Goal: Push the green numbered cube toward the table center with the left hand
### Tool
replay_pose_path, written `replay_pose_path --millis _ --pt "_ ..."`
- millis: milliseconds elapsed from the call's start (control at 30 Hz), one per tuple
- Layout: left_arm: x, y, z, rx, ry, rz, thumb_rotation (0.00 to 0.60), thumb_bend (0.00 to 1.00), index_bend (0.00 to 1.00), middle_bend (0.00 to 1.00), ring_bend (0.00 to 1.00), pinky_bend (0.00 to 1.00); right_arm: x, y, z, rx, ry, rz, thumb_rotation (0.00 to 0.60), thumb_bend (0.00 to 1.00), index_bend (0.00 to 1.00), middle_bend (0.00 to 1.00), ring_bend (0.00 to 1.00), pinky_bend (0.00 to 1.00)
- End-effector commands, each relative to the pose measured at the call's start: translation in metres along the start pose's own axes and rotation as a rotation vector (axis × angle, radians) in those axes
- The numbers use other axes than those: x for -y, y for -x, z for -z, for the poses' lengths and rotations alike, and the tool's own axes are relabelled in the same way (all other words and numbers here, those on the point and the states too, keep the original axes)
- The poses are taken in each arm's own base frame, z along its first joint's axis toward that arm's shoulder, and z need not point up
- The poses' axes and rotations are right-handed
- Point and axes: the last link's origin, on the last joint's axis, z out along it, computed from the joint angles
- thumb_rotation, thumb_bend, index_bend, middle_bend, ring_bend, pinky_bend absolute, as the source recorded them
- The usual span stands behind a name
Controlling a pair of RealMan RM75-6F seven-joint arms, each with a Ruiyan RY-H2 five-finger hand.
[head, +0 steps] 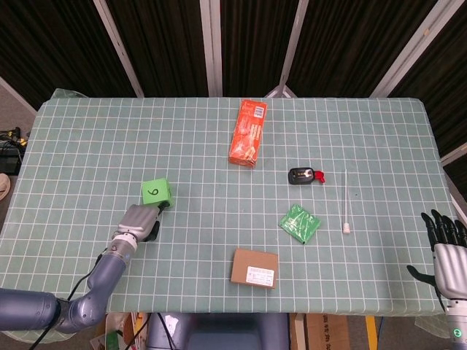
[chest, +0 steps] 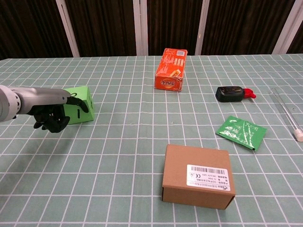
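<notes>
The green numbered cube (head: 155, 192) sits left of the table's middle, with a handwritten digit on its top. In the chest view the cube (chest: 84, 108) is partly hidden behind my left hand (chest: 52, 112). That left hand (head: 140, 222) lies just near and left of the cube, one finger stretched out and touching the cube's near side by its right corner, the other fingers curled in. It holds nothing. My right hand (head: 446, 243) hangs off the table's near right corner with its fingers spread and empty; the chest view does not show it.
An orange box (head: 247, 132) lies at the far middle. A black device with a red tip (head: 304, 176), a white tube (head: 346, 202) and a green packet (head: 300, 223) are to the right. A cardboard box (head: 255, 267) sits near the front edge.
</notes>
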Motion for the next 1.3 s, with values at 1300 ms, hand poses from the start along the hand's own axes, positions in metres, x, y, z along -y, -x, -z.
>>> replay_pose_path --millis 1300 --pt "-0.009 -0.028 -0.039 -0.153 -0.118 0.011 0.600 0.90 0.16 0.83 0.70 0.68 -0.001 0.004 -0.004 0.006 0.021 0.028 0.600 0.05 0.06 0.00 0.00 0.00"
